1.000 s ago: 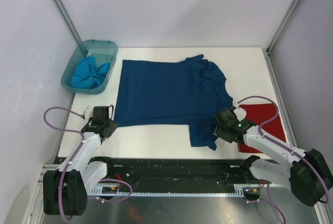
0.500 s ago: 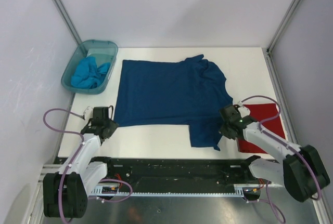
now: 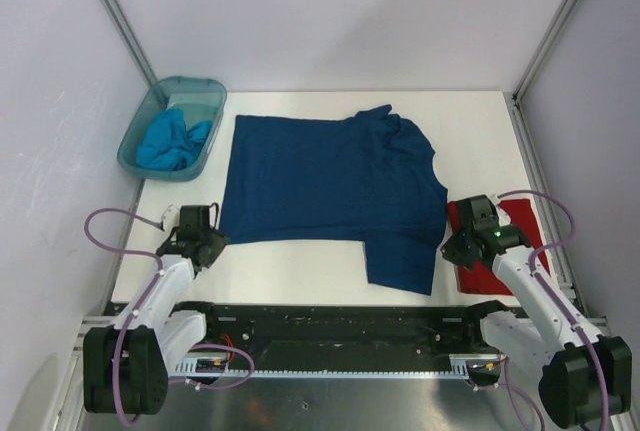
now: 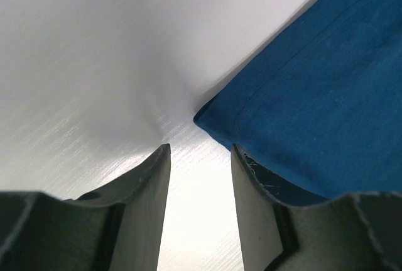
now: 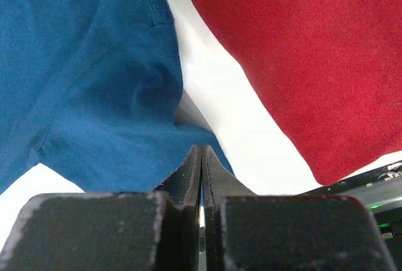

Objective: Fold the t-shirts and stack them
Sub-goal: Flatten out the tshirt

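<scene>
Cloth of a dark blue t-shirt (image 3: 330,186) is lying spread nearly flat across the middle of the white table (image 3: 480,131), its straight hem running along the left and its crumpled collar end bunching slightly toward the far right. One sleeve is reaching down toward the near edge as a rough rectangular flap. The knit is looking soft and matte, with a stitched seam line showing along the hem in the left wrist view (image 4: 326,95). The left gripper (image 3: 214,239) is sitting low at the shirt's near-left corner; its grey fingers (image 4: 141,176) are standing apart and unclenched (image 4: 200,151), with the pointed corner of fabric lying just ahead of the gap and nothing held between them. The right gripper (image 3: 450,251) is sitting at the right edge of the sleeve flap, its dark, grainy fingers (image 5: 182,176) pressing tightly together (image 5: 201,158) and pinching the edge of the blue cloth (image 5: 81,82), which is lifting a little off the table there. Just beside it, a red garment (image 3: 522,223) is lying folded at the table's near right, its surface fuzzier and more felt-like (image 5: 301,63). At the far left, a translucent teal plastic bin (image 3: 214,101) is holding a crumpled turquoise garment (image 3: 172,141).
</scene>
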`<state>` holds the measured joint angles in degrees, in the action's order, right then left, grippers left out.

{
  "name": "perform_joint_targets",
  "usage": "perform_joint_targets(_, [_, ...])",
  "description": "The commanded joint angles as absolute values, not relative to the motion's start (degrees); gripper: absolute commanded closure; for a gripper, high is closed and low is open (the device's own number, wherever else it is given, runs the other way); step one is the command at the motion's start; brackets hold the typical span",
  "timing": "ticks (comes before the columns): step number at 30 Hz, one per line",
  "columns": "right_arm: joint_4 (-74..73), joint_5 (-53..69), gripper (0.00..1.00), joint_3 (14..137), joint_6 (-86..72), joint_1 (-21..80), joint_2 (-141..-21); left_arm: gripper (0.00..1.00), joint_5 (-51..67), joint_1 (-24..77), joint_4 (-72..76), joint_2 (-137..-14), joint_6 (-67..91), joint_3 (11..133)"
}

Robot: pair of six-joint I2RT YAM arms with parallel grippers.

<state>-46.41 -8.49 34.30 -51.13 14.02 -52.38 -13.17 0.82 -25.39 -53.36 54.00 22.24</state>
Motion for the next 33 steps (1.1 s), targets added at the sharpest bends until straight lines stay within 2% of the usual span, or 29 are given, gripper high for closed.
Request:
perform_joint_targets(1, [-49.2,-3.5,0.99,35.5,-50.0,12.3,-49.3,0.52,-14.6,0.4,-23.9,-54.1,53.5,23.5])
perform_joint_targets(6, [-49.0,-4.9,0.73,35.5,-52.0,19.8,-50.6,0.53,-15.5,0.4,-23.9,-56.0,52.0,25.7])
perform_joint_targets(8, [-49.7,-7.1,0.67,35.5,-54.8,24.1,-51.6,0.53,-15.9,0.4,-23.9,-55.9,52.2,25.4])
perform_joint_targets(14, [-51.9,-12.4,0.6,35.1,-61.8,33.2,-51.0,0.53,-17.3,0.4,-23.3,-56.5,54.2,24.5])
perform_joint_targets(25, [-49.8,-13.9,0.57,33.0,-61.7,34.4,-52.2,0.55,-17.1,0.4,-18.0,-61.8,55.6,24.9])
perform_joint_targets(28, [-49.4,-13.5,0.54,32.5,-61.9,35.1,-53.6,0.62,-17.0,0.4,-17.3,-63.8,55.7,25.6])
perform_joint_targets(33, [-50.3,-13.7,0.53,31.8,-63.6,36.8,-54.7,0.87,-19.3,0.4,-17.3,-65.0,55.2,27.1])
